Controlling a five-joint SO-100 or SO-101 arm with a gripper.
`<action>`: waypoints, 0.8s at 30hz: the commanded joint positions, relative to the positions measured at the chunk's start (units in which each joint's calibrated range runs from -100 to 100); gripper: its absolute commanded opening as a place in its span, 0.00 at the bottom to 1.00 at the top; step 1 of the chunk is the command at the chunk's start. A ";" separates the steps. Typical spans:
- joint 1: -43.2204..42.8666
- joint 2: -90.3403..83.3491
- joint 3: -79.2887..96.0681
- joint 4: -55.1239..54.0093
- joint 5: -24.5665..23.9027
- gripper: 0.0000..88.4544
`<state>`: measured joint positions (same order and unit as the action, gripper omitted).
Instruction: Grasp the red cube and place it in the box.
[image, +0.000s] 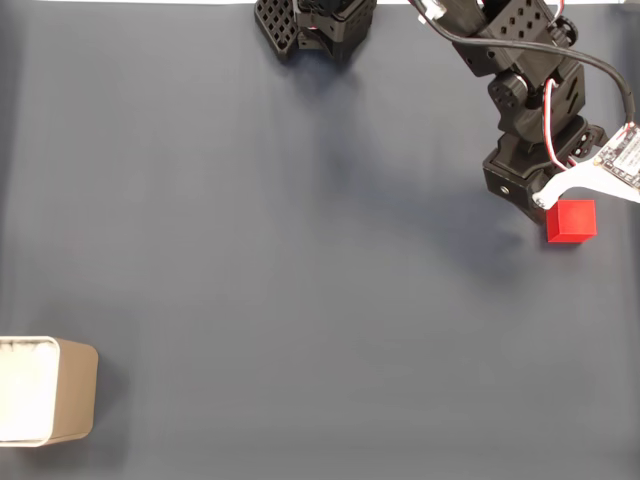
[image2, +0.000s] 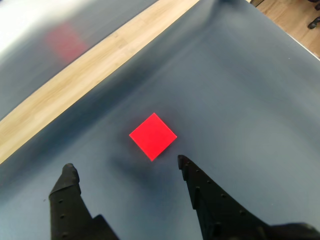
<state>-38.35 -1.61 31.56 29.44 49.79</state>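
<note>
Spread wide, the black hand (image2: 127, 167) hovers above the red cube (image2: 153, 136), which lies on the dark worktop (image: 300, 250) near its right edge in the fixed view. Far across at lower left stands the box (image: 75, 390). Grasping, carrying and placing all seem left. No readable writing shows.

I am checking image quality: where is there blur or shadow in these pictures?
Wrist view: the red cube is sharp with a soft shadow around it; the top-left corner is blurred, the open fingers slightly soft. Fixed view: evenly lit, the arm's shadow faint beside the cube.
</note>
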 joint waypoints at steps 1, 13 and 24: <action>0.50 0.05 -3.09 -1.40 0.29 0.51; 0.36 4.38 -5.73 -3.04 -0.05 0.51; -0.35 8.89 -10.39 -3.04 -0.54 0.51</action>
<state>-38.35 7.69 24.32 27.29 49.84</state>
